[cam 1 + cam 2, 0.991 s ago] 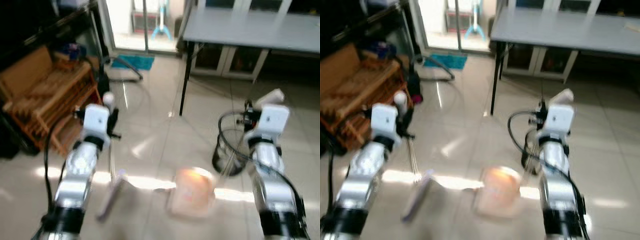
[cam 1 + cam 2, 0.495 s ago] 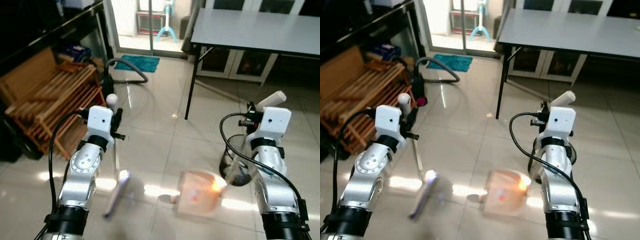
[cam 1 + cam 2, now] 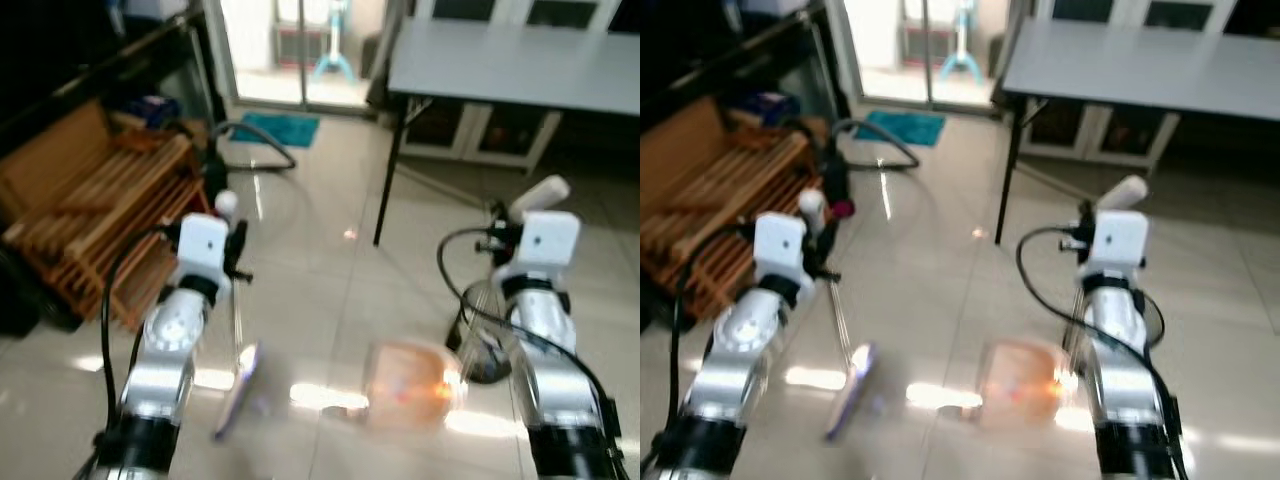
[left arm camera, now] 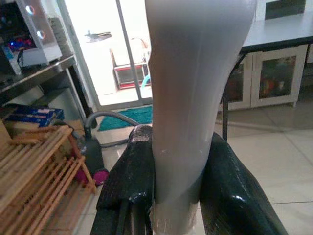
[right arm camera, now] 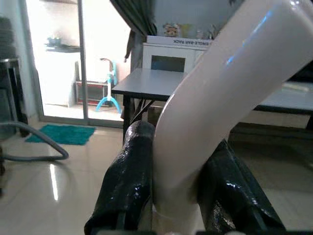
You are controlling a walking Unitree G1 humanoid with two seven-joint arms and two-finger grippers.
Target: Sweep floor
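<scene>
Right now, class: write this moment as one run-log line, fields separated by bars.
task: sweep floor | left gripper: shut on white broom handle | right gripper: shut on white dustpan handle | translucent orange dustpan: on shiny tiled floor

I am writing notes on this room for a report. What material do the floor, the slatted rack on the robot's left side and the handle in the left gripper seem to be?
The floor looks like glazed ceramic tile: grout lines, bright reflections. The slatted rack seems unpainted wood, matte brown. The handle in the left gripper is probably smooth white plastic with a soft sheen.
</scene>
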